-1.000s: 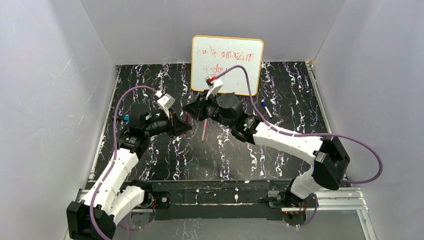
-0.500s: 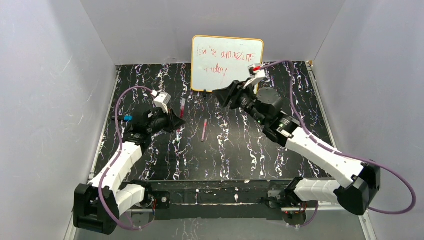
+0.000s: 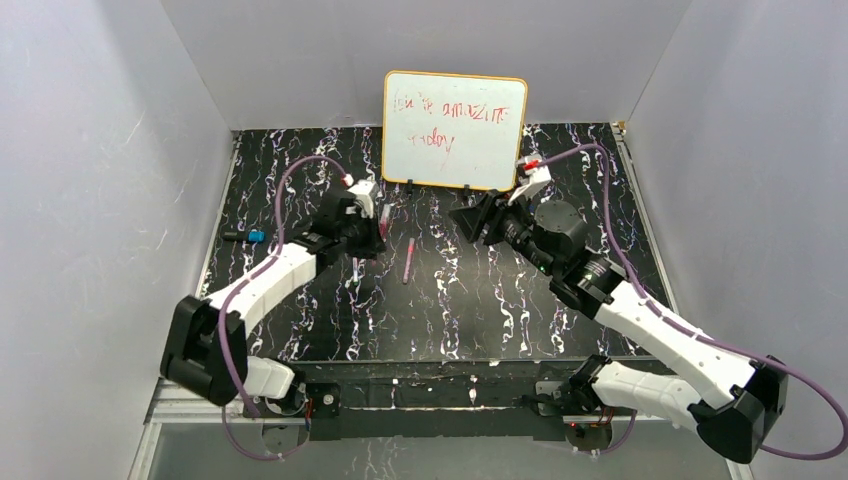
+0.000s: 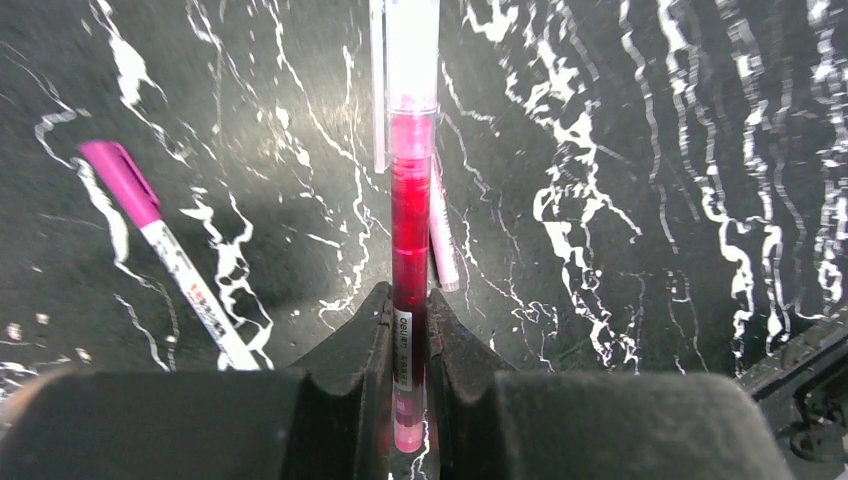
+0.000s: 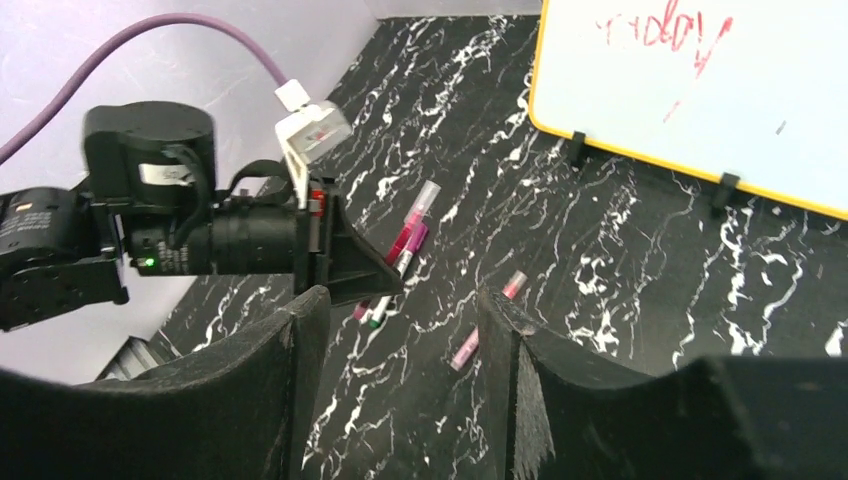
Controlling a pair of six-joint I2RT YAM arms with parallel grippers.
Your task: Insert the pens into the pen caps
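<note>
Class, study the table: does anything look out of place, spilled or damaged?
Nothing spilled or broken. One blue-ended pen lies alone at the table's left edge, apart from the others; a pink pen lies loose mid-table.

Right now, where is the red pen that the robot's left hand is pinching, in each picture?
Top external: the red pen is left of centre, just below the whiteboard, near its left corner.
Left wrist: the pen stands upright mid-frame, with its clear cap at the top edge.
Right wrist: the pen slants a little left of centre.
Shared landmark: the left gripper, shut on the pen's lower end, shows in all three views.
</note>
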